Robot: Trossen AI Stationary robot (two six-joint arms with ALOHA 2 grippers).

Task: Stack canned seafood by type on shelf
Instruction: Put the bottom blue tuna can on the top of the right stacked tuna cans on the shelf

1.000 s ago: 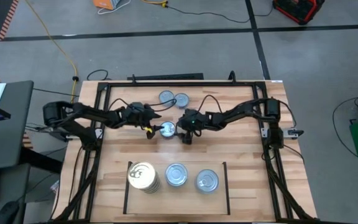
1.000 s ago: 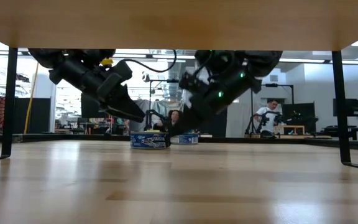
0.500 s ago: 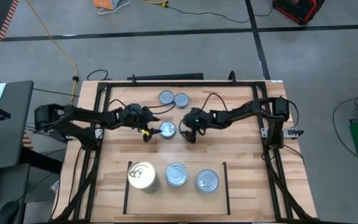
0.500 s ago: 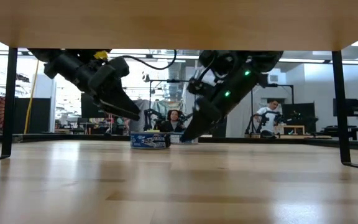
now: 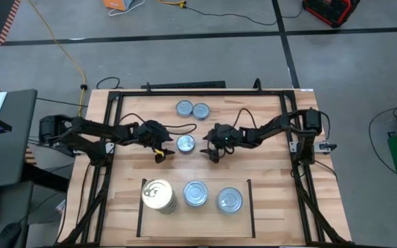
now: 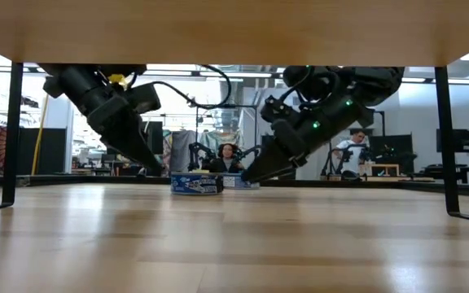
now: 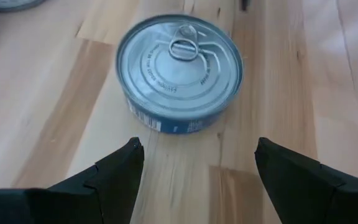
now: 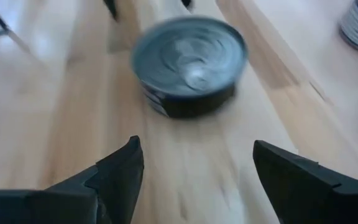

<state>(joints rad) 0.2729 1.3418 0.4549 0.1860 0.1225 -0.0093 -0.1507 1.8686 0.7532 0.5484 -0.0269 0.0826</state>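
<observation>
High: lone silver tin [image 5: 185,143] mid-table btwn left gripper [image 5: 161,153] & right gripper [image 5: 212,153]; three stacks on shelf [image 5: 248,207].
Low: both grippers flank tin, not touching.
L wrist: fingers [image 7: 120,171] spread wide, empty, tin just ahead.
R wrist: fingers [image 8: 120,171] wide apart, nothing held, same tin ahead.

We're in a robotics lab: grey concrete floor [image 5: 185,48] with black tape lines, a yellow cable [image 5: 60,48] trailing across it, and beyond the wooden table [image 6: 234,236] a seated person [image 6: 352,150] among more arm rigs.
</observation>
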